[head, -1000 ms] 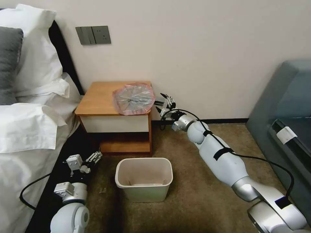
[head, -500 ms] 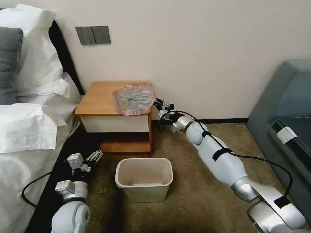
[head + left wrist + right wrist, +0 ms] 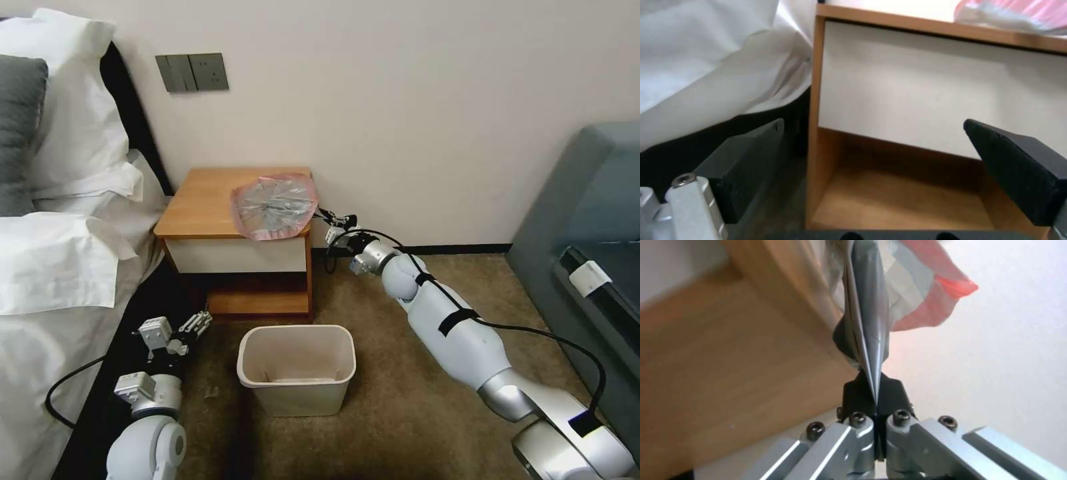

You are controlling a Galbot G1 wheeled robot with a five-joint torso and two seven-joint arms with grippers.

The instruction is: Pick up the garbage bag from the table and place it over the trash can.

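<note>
The right gripper [image 3: 325, 215] is stretched out low to the far right corner of the table [image 3: 200, 200], its fingers pressed flat together on the edge of the garbage bag [image 3: 273, 204]. In the right wrist view the two dark pads [image 3: 865, 340] meet with a fold of the grey plastic [image 3: 871, 326] pinched between them, and the pink rim band flares out beyond the fingertips. The rest of the bag lies spread on the orange-brown tabletop just past the gripper, its near edge hanging a little over the white drawer front.

The trash can [image 3: 297, 369] stands on the carpet in front of the table, well apart from the right gripper and nearer the robot than it, its mouth open and bare of any liner.

The left gripper [image 3: 193, 325] hangs low beside the bed [image 3: 60, 267], to the left of the trash can, holding nothing. Its jaws stand wide apart: in the left wrist view the two black fingers [image 3: 746, 166] frame the table's drawer front [image 3: 929, 90] and the wooden shelf below it, with a bit of the bag's pink rim [image 3: 1013, 13] on the tabletop above
</note>
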